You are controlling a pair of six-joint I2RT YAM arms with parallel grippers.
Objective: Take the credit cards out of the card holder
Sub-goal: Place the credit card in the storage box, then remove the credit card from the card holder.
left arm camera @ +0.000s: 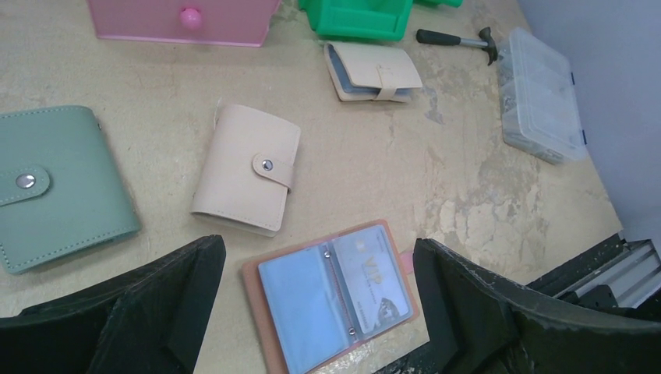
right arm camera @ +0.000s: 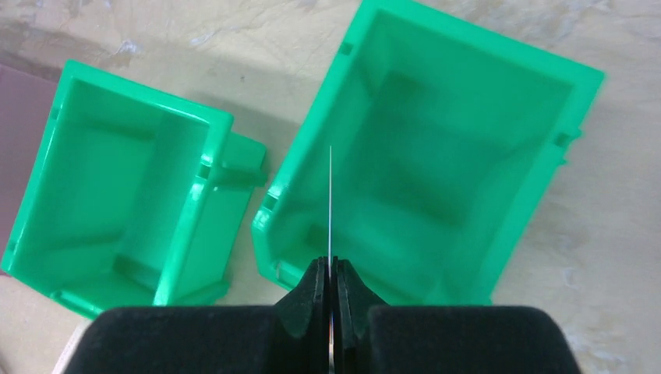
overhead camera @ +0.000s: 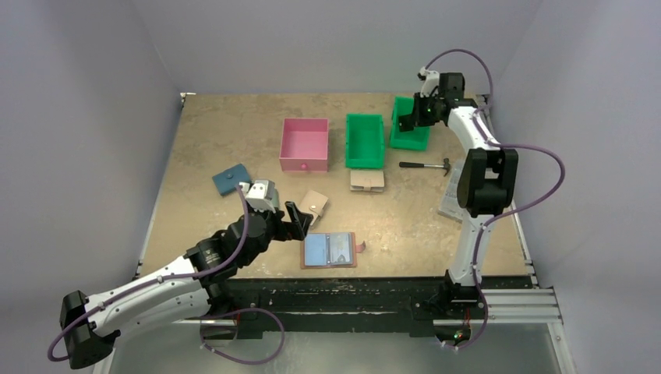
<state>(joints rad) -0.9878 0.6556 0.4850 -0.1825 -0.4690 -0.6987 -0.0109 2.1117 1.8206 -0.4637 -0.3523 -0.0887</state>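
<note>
While my right claw point(right arm camera: 330, 269) is clenched on a thin card point(right arm camera: 330, 195), seen edge-on so I cannot tell its colour, it hangs over a green bin point(right arm camera: 468, 93) at the far right of the desk point(left arm camera: 436, 171). My left claw point(left arm camera: 316, 261) is spread wide and released, just above the card holder point(left arm camera: 296, 312). The holder lies open near the front edge, blue sleeves up. A pale card point(left arm camera: 372, 284) marked VIP sits in its right-hand sleeve.

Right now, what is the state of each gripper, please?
Left gripper: open, holding nothing.
Right gripper: shut on a thin card, seen edge-on.
</note>
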